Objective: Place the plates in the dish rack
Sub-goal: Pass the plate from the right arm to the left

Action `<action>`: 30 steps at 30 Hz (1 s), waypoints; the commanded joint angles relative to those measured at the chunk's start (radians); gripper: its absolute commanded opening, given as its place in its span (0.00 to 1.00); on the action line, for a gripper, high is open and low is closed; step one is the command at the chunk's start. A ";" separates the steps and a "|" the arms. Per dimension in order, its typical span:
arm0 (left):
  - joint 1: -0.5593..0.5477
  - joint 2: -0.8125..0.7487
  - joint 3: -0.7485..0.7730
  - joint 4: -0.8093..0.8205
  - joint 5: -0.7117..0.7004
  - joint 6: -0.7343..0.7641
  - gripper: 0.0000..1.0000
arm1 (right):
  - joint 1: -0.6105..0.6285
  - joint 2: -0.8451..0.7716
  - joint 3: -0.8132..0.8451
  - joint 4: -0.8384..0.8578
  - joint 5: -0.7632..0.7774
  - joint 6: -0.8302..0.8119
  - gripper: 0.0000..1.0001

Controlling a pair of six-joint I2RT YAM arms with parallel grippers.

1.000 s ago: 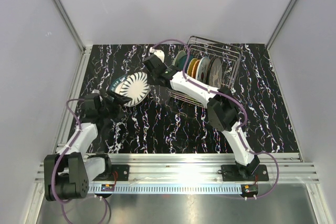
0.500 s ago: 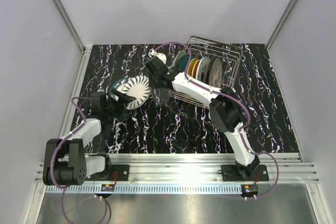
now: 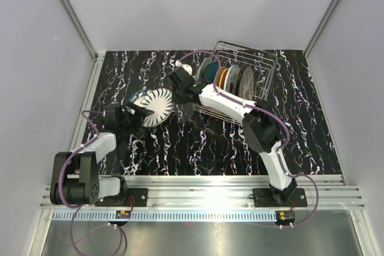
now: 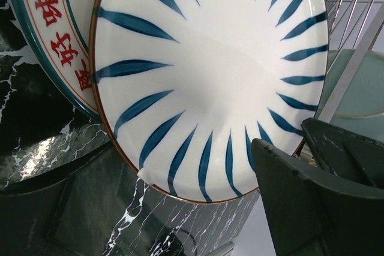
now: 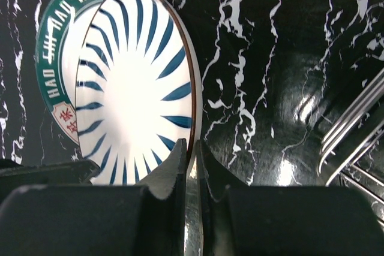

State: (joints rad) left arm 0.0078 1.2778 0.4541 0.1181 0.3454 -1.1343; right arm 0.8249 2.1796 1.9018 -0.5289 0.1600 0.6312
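**Striped plate gripped by right arm, left jaws spread**

In the overhead view, the right gripper [image 5: 192, 148] sits left of centre, clenched on the rim of a white plate with blue rays [image 5: 135, 88]. Its wrist view shows both fingers pinching the brown edge. This striped plate stands tilted over a green-rimmed plate with lettering [image 5: 53, 46], which is held up with it above the black marbled table [image 3: 198, 142]. The left gripper [image 3: 128, 114] is at the plates' lower left, released, with its fingers wide apart and the striped plate's lower rim above the gap. I cannot tell whether they touch it. The dish rack [image 3: 264, 70] stands in the upper right of the overhead view, with several plates [image 3: 231, 76] upright in its slots.
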 commanded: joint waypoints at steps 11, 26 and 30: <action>-0.003 -0.110 0.098 0.015 -0.068 0.007 0.84 | 0.016 -0.129 -0.055 0.047 -0.198 -0.010 0.00; -0.002 -0.109 0.121 0.000 -0.074 0.018 0.80 | 0.017 -0.136 -0.145 0.193 -0.422 0.068 0.00; -0.003 -0.107 0.130 -0.011 -0.077 0.033 0.78 | 0.019 -0.133 -0.156 0.214 -0.456 0.059 0.00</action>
State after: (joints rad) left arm 0.0250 1.1954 0.5083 -0.0177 0.1810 -1.0954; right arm 0.8104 2.1189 1.7401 -0.4553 -0.1146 0.6628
